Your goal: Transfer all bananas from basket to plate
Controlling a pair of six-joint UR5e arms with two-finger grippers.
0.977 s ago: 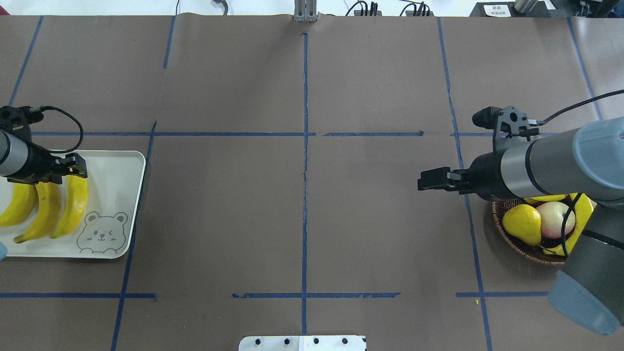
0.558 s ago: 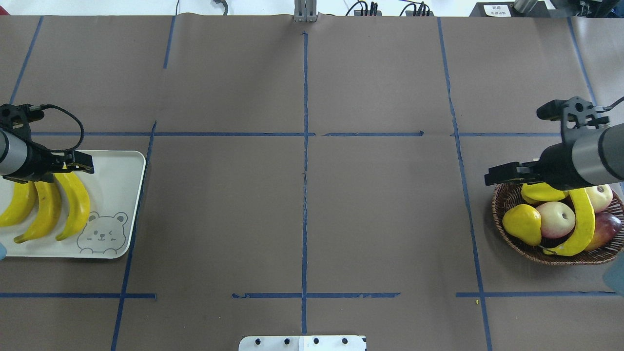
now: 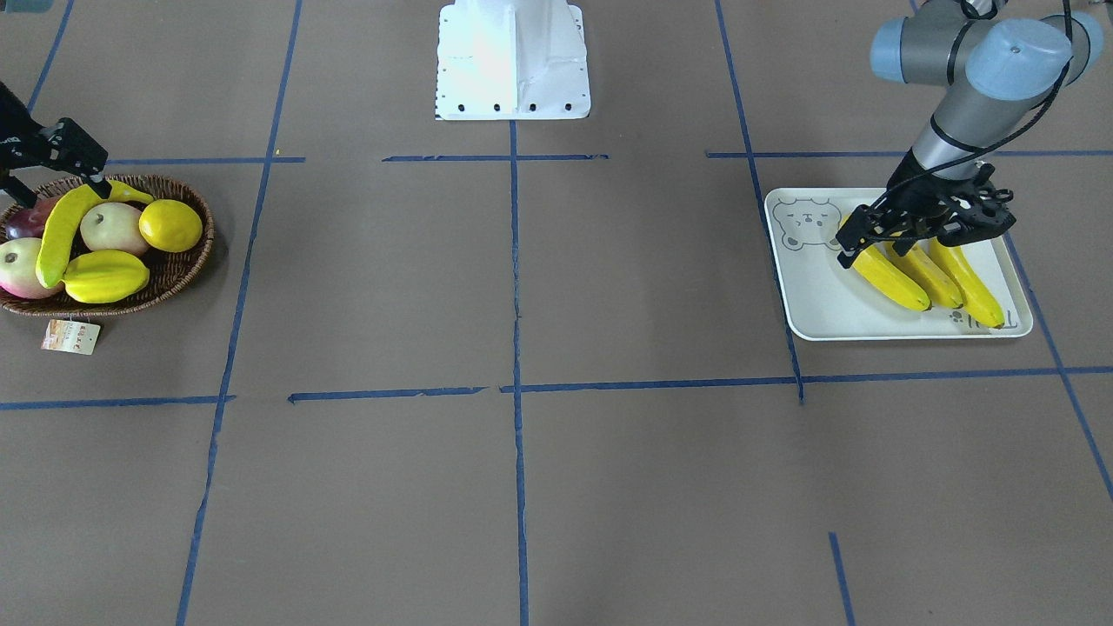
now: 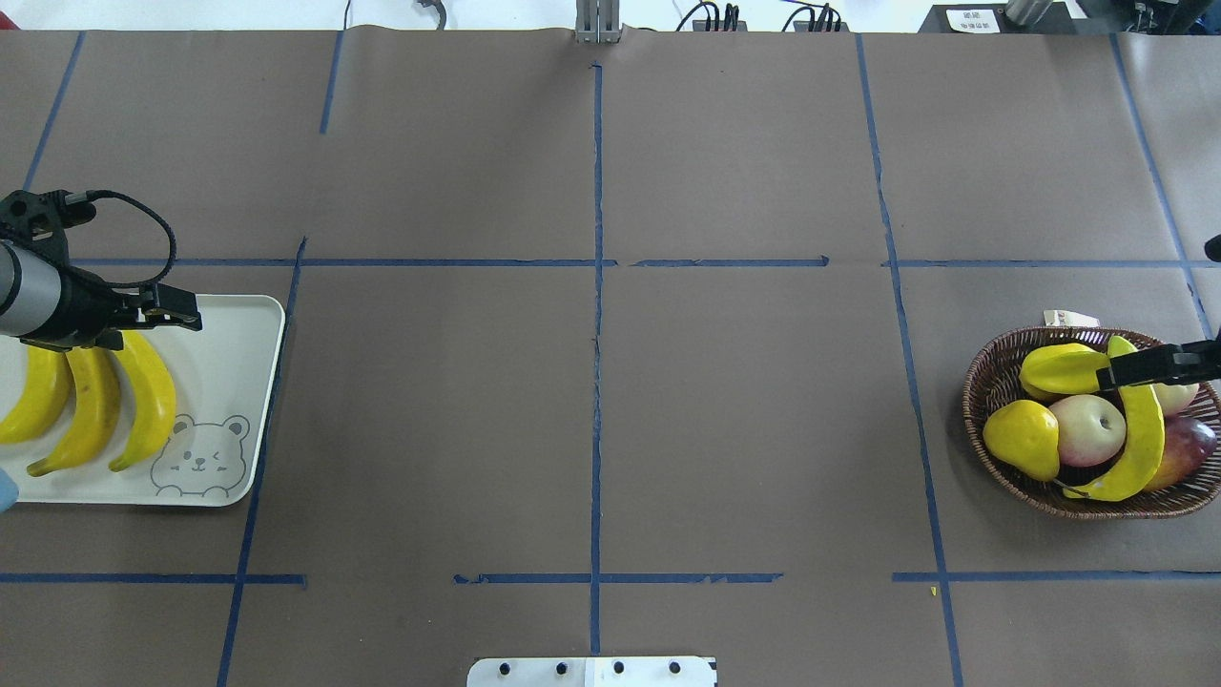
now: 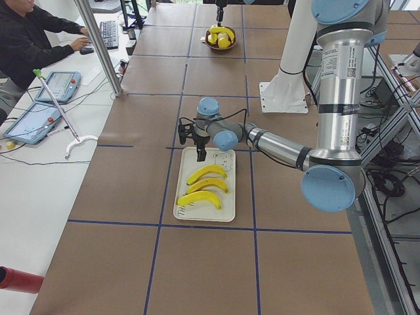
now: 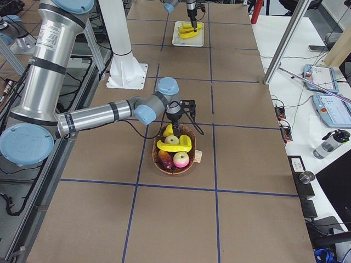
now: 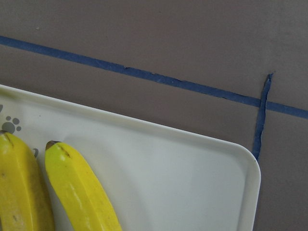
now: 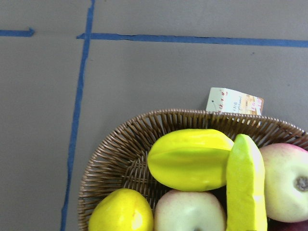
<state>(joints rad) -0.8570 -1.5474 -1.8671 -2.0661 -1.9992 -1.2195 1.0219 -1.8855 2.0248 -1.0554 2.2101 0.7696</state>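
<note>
Three bananas (image 4: 91,410) lie side by side on the pale plate (image 4: 229,363) with the bear face; they also show in the front view (image 3: 913,274). My left gripper (image 4: 181,313) is open and empty just above the far end of the nearest one. A fourth banana (image 4: 1140,429) lies across the other fruit in the wicker basket (image 4: 983,420). My right gripper (image 4: 1111,375) hovers over that banana's far end; it looks open and holds nothing. The right wrist view shows the banana (image 8: 245,183) beside a starfruit.
The basket also holds a starfruit (image 4: 1059,370), a yellow pear-shaped fruit (image 4: 1021,439), apples (image 4: 1087,429) and a red fruit. A paper tag (image 4: 1068,318) hangs off its far rim. The robot's white base (image 3: 513,61) stands mid-table. Blue tape lines cross the brown table.
My right arm swung from just beside the basket back over it. My left gripper let go of the third banana and drew slightly away; that banana settled on the plate.
</note>
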